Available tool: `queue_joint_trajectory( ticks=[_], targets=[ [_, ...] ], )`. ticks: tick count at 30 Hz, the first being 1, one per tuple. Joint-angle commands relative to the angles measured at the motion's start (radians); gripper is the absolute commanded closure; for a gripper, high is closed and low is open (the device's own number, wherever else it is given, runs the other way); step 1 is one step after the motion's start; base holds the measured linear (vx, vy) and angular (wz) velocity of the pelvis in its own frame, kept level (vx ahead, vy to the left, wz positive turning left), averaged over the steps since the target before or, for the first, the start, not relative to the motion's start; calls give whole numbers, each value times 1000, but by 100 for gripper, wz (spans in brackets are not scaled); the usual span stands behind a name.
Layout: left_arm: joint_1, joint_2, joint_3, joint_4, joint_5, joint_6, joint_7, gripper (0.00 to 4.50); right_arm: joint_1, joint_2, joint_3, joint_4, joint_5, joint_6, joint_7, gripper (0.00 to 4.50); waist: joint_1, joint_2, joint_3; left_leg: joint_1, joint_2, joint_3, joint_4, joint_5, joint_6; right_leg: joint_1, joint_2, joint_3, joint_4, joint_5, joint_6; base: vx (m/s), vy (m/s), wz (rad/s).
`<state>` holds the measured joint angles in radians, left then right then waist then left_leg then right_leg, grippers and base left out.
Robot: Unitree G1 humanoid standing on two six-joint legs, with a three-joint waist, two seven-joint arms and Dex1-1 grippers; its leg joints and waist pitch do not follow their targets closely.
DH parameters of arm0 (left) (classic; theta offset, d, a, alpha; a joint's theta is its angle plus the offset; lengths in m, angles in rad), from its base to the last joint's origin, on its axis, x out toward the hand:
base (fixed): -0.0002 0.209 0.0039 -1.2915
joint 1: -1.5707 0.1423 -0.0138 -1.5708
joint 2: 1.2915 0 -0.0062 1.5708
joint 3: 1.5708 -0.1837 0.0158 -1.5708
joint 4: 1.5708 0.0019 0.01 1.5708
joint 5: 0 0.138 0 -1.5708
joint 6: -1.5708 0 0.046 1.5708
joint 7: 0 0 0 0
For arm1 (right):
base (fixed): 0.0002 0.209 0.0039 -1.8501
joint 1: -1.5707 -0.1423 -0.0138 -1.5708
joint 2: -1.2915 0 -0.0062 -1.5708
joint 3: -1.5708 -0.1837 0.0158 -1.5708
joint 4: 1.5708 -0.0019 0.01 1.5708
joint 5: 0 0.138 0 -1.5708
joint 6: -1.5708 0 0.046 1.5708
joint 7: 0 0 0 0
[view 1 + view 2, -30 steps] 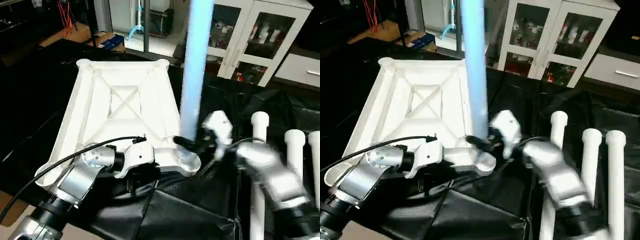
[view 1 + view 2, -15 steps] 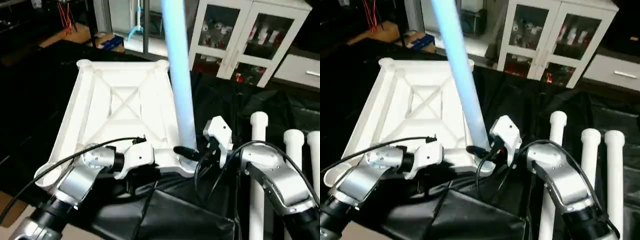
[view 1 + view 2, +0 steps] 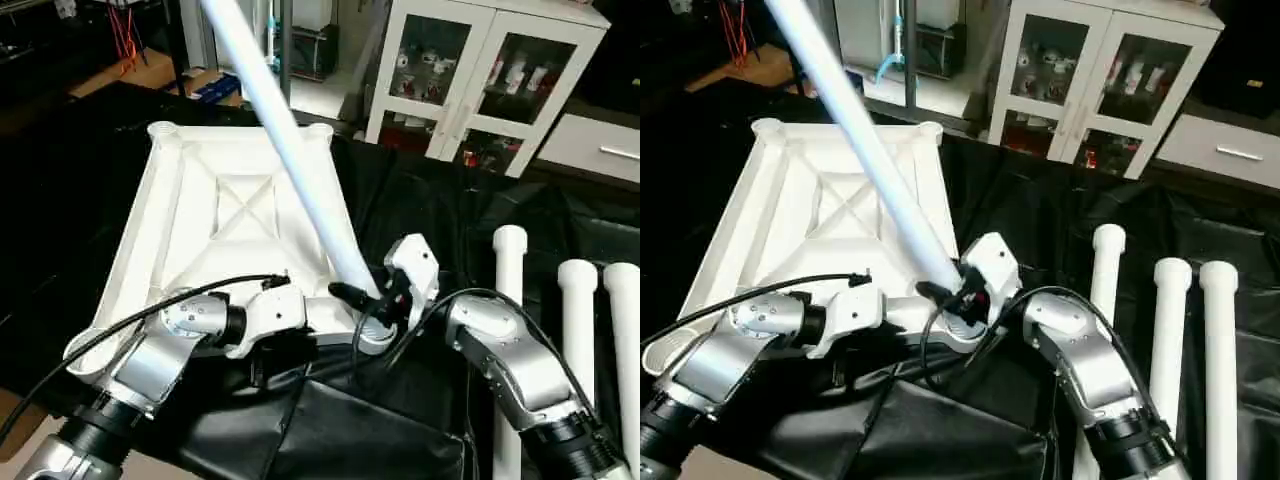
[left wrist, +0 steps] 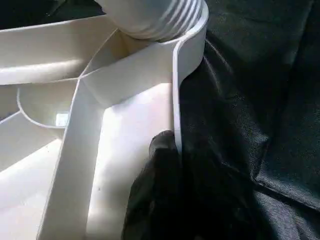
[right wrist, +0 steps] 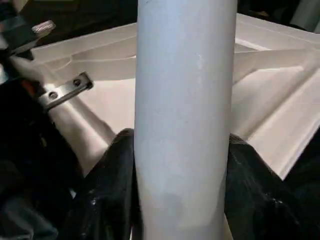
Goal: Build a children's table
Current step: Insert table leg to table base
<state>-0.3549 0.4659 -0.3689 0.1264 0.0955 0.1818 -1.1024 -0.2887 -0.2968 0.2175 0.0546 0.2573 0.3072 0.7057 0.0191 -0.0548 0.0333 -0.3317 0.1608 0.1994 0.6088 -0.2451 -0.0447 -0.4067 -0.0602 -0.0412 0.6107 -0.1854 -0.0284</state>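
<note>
The white plastic rectangular tabletop [image 3: 235, 215] lies upside down, its ribbed X-braced underside facing up, its near edge pinched by the left gripper [image 4: 165, 150]. One long white tube leg [image 3: 290, 150] stands in the near corner socket, leaning away to the left, clamped in the right gripper [image 3: 365, 298]. Three more white tube legs [image 3: 1165, 330] lie side by side, right of that gripper.

Dim room around black cloth [image 3: 450, 215], bright overexposed white tabletop [image 3: 225, 215], bluish glare on the raised leg [image 3: 290, 150], cabinet [image 3: 490, 75] lit at 1 o'clock, close wrist views soft
</note>
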Motion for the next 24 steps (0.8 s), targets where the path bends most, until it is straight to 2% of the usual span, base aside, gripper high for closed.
queue_joint_trajectory(
  ticks=[1, 3, 4, 5, 6, 10, 12, 16, 18, 19, 20, 21, 22, 23, 24],
  targets=[
    [2, -31, -7, -30, -49, -26, -3, 450, 8, -19, -56, -20, 38, 35, 8, 266, -2, 2, -44, -6, 71, -33, -75, -77, 45, 50, -83, 56, -62, -142, -210, 0, 0, 0],
    [0, -30, -6, -27, -49, -26, -3, 450, 14, -22, -74, -39, 70, 51, 21, 266, -1, 2, -44, -7, 71, -33, -74, -71, 52, 51, -85, 56, -62, -132, -217, 0, 0, 0],
    [-2, -28, -6, -24, -48, -29, -4, 450, 18, -22, -103, -59, 117, 73, 35, 266, 0, 3, -44, -5, 71, -32, -73, -68, 58, 51, -84, 56, -62, -125, -221, 0, 0, 0],
    [-2, -28, -6, -24, -48, -29, -4, 450, 18, -22, -103, -59, 117, 73, 35, 266, 3, 3, -44, -7, 73, -32, -73, -66, 60, 52, -86, 56, -62, -127, -223, 0, 0, 0],
    [-3, -26, -5, -22, -48, -30, -6, 450, 17, -22, -124, -70, 144, 81, 42, 266, 3, 6, -43, -6, 72, -33, -74, -68, 59, 51, -85, 55, -62, -130, -223, 0, 0, 0],
    [-3, -24, -5, -20, -47, -34, -7, 450, 12, 10, -198, -79, 219, 87, 20, 266, 4, 7, -43, -5, 73, -32, -74, -77, 54, 48, -85, 55, -65, -155, -219, 0, 0, 0],
    [-5, -24, -6, -18, -47, -37, -7, 450, 7, 26, -220, -75, 237, 84, 3, 266, 7, 11, -44, -3, 72, -32, -74, -69, 51, 48, -84, 55, -63, -141, -222, 0, 0, 0],
    [-7, -30, -7, -18, -45, -37, -3, 450, 11, 31, -227, -82, 242, 77, -2, 266, 8, 9, -44, -4, 71, -31, -74, -57, 49, 49, -83, 54, -61, -124, -226, 0, 0, 0],
    [-16, -41, 15, -11, -67, -42, -1, 450, -2, 41, -231, -94, 258, 90, -5, 266, 8, 12, -44, -4, 71, -31, -74, -59, 49, 49, -84, 54, -61, -128, -225, 0, 0, 0],
    [-23, -56, 52, -24, -122, -15, -12, 450, -14, 41, -234, -94, 260, 94, -5, 266, 8, 10, -43, -4, 70, -31, -74, -65, 49, 50, -84, 54, -62, -137, -226, 0, 0, 0],
    [-23, -56, 52, -24, -122, -15, -12, 422, -14, 41, -234, -94, 260, 94, -5, 266, 9, 10, -44, -5, 70, -30, -73, -58, 50, 50, -85, 54, -61, -138, -229, 0, 0, 0],
    [-28, -57, 86, -53, -184, 54, -41, 405, -21, 39, -237, -92, 261, 95, -5, 266, 9, 11, -43, -4, 69, -29, -73, -53, 48, 50, -85, 55, -59, -136, -231, 0, 0, 0],
    [-33, -55, 99, -62, -204, 75, -53, 394, -25, 39, -238, -90, 259, 95, -6, 266, 13, 13, -44, -6, 66, -28, -70, -37, 50, 51, -86, 55, -56, -124, -241, 0, 0, 0],
    [-38, -52, 112, -69, -221, 88, -58, 394, -26, 38, -239, -90, 258, 95, -7, 266, 16, 18, -47, -5, 68, -26, -69, -17, 52, 51, -86, 55, -52, -80, -257, 0, 0, 0],
    [-38, -51, 115, -70, -224, 90, -59, 391, -27, 38, -239, -90, 258, 95, -7, 266, 17, 20, -48, -1, 70, -26, -69, -7, 52, 49, -84, 54, -48, -53, -267, 0, 0, 0]
  ],
)
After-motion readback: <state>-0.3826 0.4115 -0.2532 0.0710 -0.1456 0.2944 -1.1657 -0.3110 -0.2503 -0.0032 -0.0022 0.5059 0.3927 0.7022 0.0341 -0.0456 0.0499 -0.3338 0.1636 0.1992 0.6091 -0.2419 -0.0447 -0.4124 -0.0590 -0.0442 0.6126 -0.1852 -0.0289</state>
